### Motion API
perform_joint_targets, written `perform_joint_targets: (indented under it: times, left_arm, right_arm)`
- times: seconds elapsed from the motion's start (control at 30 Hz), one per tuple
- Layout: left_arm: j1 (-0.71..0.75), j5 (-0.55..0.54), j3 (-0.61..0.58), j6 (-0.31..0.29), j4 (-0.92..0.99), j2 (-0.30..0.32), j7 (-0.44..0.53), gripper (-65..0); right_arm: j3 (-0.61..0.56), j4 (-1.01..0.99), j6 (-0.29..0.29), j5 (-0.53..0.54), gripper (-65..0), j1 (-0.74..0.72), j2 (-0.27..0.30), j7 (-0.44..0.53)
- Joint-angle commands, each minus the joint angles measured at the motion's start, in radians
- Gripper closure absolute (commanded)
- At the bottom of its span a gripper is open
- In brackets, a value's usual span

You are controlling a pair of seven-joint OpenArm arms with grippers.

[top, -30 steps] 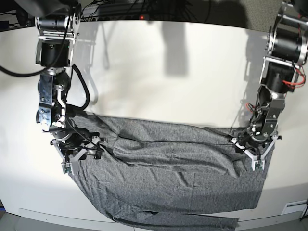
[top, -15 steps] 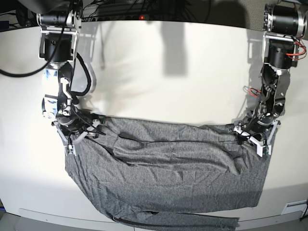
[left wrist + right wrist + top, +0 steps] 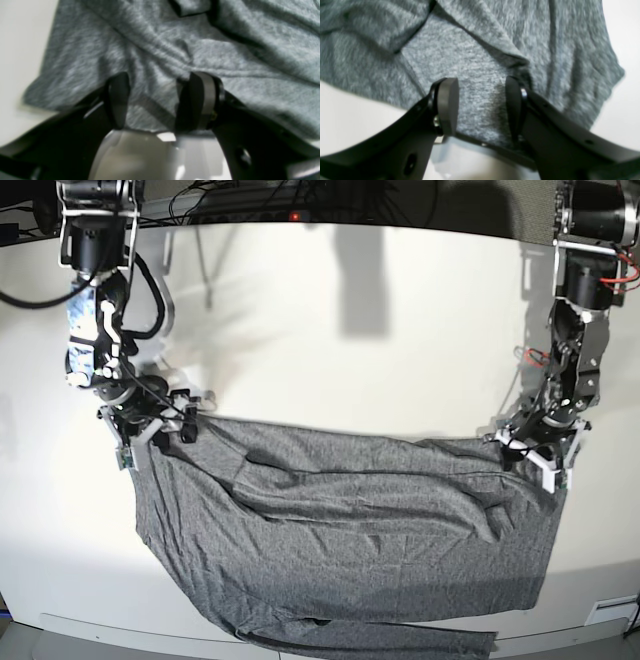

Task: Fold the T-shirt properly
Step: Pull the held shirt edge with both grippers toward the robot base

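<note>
The grey T-shirt [image 3: 350,520] lies spread and wrinkled across the near half of the white table [image 3: 350,330], with one long sleeve [image 3: 400,642] trailing along the front edge. My left gripper [image 3: 545,460] is at the shirt's far right corner. In the left wrist view the left gripper [image 3: 157,80] is open, its fingers apart over the T-shirt [image 3: 162,50] edge. My right gripper [image 3: 140,435] is at the far left corner. The right wrist view shows the right gripper [image 3: 481,82] open over the T-shirt [image 3: 475,50], with flat fabric showing in the gap.
Bare white tabletop stretches behind the shirt to the back edge, where dark cables [image 3: 250,200] lie. The shirt's near hem reaches the table's front edge. Both arm bases stand at the back corners.
Both grippers have drawn back toward the far side, from partway down the shirt's side edges to its far corners. The shirt's far left corner now lies further left. The jaws stayed apart.
</note>
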State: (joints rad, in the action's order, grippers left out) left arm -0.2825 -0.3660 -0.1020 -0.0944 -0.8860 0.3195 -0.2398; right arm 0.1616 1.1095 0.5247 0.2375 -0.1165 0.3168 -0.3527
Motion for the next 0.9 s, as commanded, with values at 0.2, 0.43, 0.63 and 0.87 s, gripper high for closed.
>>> perform_joint_targets:
  times: [0.2, 0.43, 0.63, 0.87]
  left_arm:
    - [0.076, -0.006, 0.003, 0.015, -0.069, 0.077, -0.053, -36.5]
    - [0.195, -0.006, 0.003, 0.015, -0.224, 0.083, -0.092, -36.5]
    - [0.291, -0.002, 0.003, 0.015, -0.29, 0.083, -0.113, -36.5]
    - [0.399, -0.002, 0.003, 0.016, -0.295, 0.109, -0.111, -36.5]
  right_arm:
    - [0.002, 0.121, -0.007, -0.016, -30.3, 0.063, 0.024, -0.083]
    - [0.002, 0.232, -0.008, -0.016, -30.3, 0.154, 0.025, -0.12]
    - [0.002, 0.365, -0.009, -0.016, -30.3, 0.273, 0.025, -0.145]
    - [0.002, 0.479, -0.009, -0.017, -30.3, 0.408, 0.025, -0.153]
